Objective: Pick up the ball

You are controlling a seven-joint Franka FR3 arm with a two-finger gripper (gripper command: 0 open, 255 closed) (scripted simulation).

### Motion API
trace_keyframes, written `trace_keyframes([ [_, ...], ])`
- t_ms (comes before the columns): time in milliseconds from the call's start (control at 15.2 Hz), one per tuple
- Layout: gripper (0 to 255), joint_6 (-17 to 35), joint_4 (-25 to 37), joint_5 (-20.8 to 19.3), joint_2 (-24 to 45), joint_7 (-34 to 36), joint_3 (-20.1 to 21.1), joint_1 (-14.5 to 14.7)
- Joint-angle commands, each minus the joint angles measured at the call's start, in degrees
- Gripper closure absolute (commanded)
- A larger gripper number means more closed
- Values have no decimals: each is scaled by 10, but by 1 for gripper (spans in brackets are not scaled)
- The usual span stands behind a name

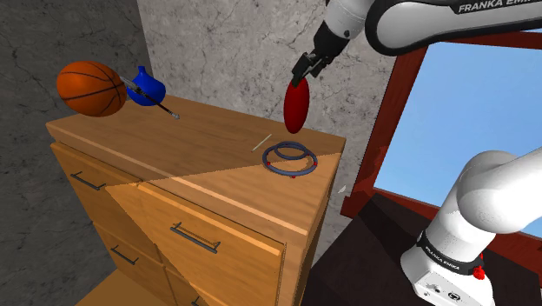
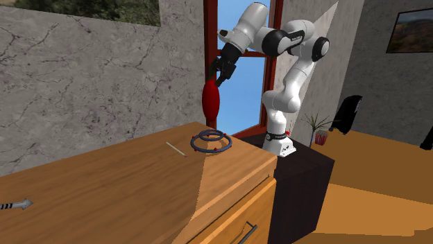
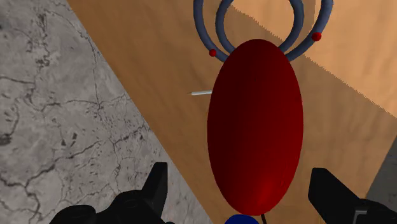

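The gripper (image 3: 238,173) is pointing down over the dresser (image 1: 200,139) with its fingers (image 3: 158,184) standing well apart. In the wrist view a strip of stone wall is showing between one finger and the red ball (image 3: 254,127), and a strip of wood between the other finger and the ball, so neither finger is pressing on it there. From the shoulder view the ball (image 1: 295,104) is hanging in the air with its narrow top end right at the fingertips of the gripper (image 1: 300,76), well above the dresser top. The second exterior view is showing the same thing: gripper (image 2: 218,77) above, ball (image 2: 210,100) directly under it, long axis upright.

Below the ball a set of blue-grey rings (image 1: 291,158) with small red beads is lying flat near the dresser's corner, a thin pale stick (image 1: 261,143) just beside them.

At the far end a blue vase (image 1: 146,87) is standing next to a basketball (image 1: 90,88) — a thin dark tool (image 1: 167,109) is lying against the vase, whether inside it I cannot tell. The drawers (image 1: 204,235) are sitting shut.
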Motion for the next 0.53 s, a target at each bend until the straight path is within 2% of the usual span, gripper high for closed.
trace_keyframes([
  [0, 0, 42, 8, -13, 11, 19, 15, -9],
  [462, 0, 94, -44, -20, 11, 34, 23, -13],
])
